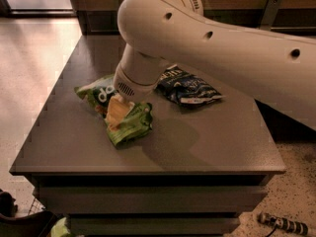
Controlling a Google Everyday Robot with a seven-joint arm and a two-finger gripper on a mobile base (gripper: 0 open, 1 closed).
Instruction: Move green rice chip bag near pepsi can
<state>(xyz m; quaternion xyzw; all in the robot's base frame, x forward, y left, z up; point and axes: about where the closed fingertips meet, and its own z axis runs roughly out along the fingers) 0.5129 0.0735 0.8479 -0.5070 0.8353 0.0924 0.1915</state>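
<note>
The green rice chip bag [129, 123] lies crumpled on the grey table [207, 147], left of the middle. Its dark green end with white lettering [96, 93] points left and its lime end points to the front. My gripper [117, 113] reaches down from the big white arm [207, 38] onto the middle of the bag. One tan finger [116, 110] shows against the foil, and the bag bunches around it. The wrist hides the rest of the gripper. The pepsi can is not in view.
A dark navy bag with white lettering [190, 88] lies right of the gripper, partly under the arm. The table's left edge [44, 112] drops to a light floor. A dark wall runs behind the table. A small striped object [281, 223] lies on the floor at front right.
</note>
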